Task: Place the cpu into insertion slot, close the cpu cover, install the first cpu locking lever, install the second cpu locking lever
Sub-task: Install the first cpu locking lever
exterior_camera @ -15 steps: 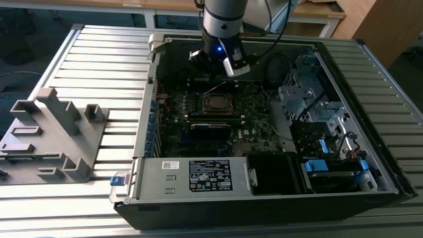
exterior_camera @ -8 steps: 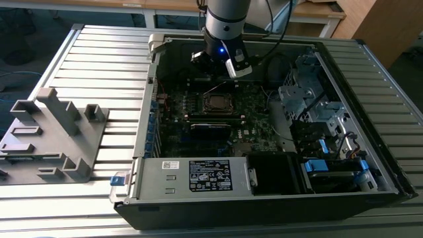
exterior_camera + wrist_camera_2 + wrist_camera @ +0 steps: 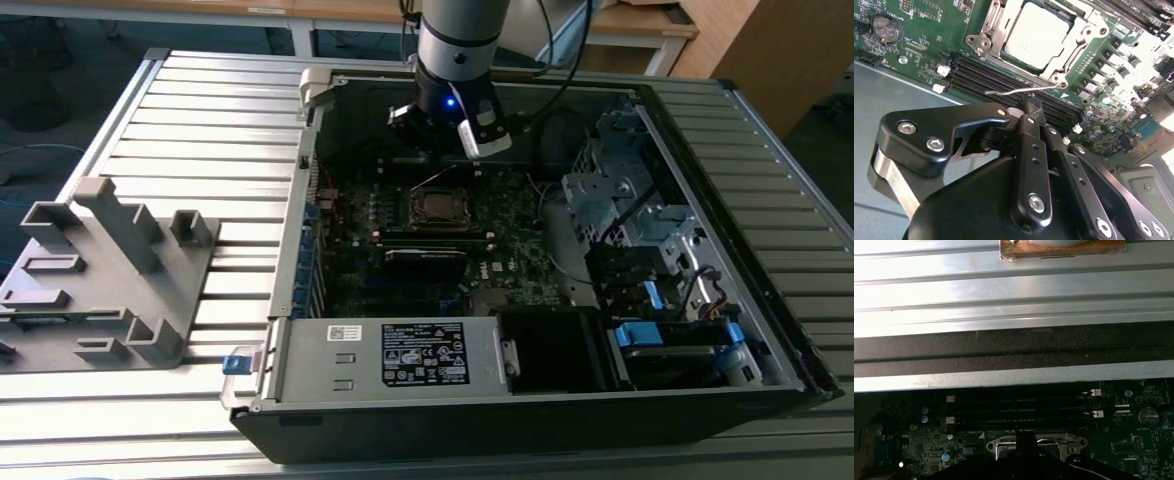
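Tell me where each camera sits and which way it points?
Exterior view: off the arm, high up, looking down into the open computer case on the slatted table; the arm and gripper hang near the cpu.
Second wrist view: on the arm, looking along the gripper at the cpu framed by the cpu cover.
First wrist view: on the arm, looking across the motherboard toward the table; the gripper edges in.
Shared: both wrist views show the memory slots and coin battery.

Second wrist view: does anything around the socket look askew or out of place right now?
One thing: beside the silvery metal frame cover, a thin silvery wire lever juts free across the black memory slots, seemingly unlatched, right by the tool. The silvery square cpu lies flat inside the cover.
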